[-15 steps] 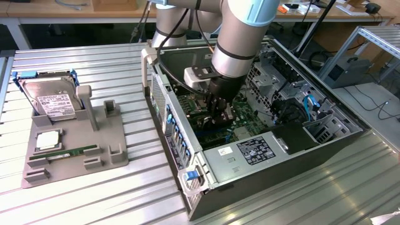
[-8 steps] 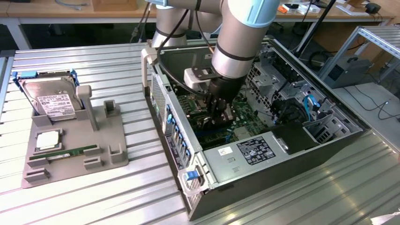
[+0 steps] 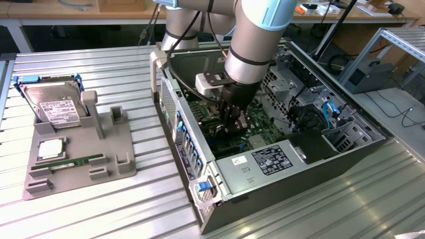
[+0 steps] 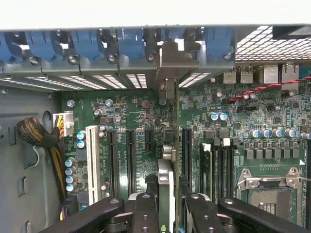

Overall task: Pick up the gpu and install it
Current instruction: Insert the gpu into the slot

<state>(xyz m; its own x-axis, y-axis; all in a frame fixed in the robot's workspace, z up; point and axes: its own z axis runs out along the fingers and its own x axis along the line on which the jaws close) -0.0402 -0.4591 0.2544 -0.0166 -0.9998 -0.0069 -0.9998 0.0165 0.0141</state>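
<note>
Fingers (image 4: 146, 213) of the single gripper (image 4: 167, 213) are clamping the gpu (image 4: 165, 189) edge-on between them, partly closed onto its thin body. One grey robot arm (image 3: 256, 45) is reaching down into one open computer case (image 3: 332, 149), which is lying on its side on the ribbed metal desk (image 3: 99, 209). Inside, the gpu is standing on its edge over the green motherboard (image 4: 141, 126), its long axis running along the black expansion slots (image 4: 130, 160) toward the case's rear wall, where its silver bracket (image 4: 170, 63) is sitting among the blue slot clips (image 4: 129, 43). On the exterior view's left, one grey holder tray (image 3: 79, 164) is carrying one hard drive (image 3: 56, 107) and one green memory stick (image 3: 73, 163).
</note>
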